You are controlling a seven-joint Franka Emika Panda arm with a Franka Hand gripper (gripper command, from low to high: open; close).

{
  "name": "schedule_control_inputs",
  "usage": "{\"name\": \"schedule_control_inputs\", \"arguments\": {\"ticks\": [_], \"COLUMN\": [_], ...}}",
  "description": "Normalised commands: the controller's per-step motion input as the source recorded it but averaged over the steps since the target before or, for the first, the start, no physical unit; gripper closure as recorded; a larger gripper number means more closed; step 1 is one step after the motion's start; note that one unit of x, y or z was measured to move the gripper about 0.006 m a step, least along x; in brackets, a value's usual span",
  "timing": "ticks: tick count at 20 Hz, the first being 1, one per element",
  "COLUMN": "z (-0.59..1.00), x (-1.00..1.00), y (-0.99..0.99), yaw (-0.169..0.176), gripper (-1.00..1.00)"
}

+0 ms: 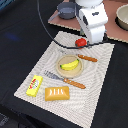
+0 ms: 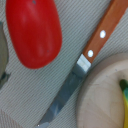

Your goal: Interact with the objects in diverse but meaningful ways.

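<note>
A red tomato-like fruit (image 1: 80, 42) (image 2: 34, 32) lies at the far edge of the striped mat. My gripper (image 1: 88, 37) hangs just above and beside it; the white hand blocks the fingers, so their state is unclear. On a round wooden plate (image 1: 61, 71) (image 2: 102, 100) in the mat's middle rests a yellow banana (image 1: 69, 64) (image 2: 124, 97). A small yellow box (image 1: 35, 85) lies at the exterior view's left. The orange ridged bread block (image 1: 57, 93) sits near the front edge.
An orange-handled knife (image 1: 87, 58) (image 2: 90, 50) lies between the tomato and the plate. An orange-handled fork (image 1: 67, 80) lies in front of the plate. A grey pot (image 1: 65, 9) and a pale bowl (image 1: 122, 17) stand on a board at the back.
</note>
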Motion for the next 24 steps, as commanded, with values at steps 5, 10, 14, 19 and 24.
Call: {"name": "schedule_control_inputs", "arguments": {"ticks": [5,10,14,19,24], "z": [-0.21,-0.28,-0.19,-0.18,-0.17], "x": [-0.22,-0.19,0.00,0.00,0.00], "y": [0.22,0.27,0.33,0.33,0.34], "yaw": [0.051,0.054,0.041,0.031,0.027], "gripper": [-1.00,-1.00,-1.00,-1.00,-1.00]}}
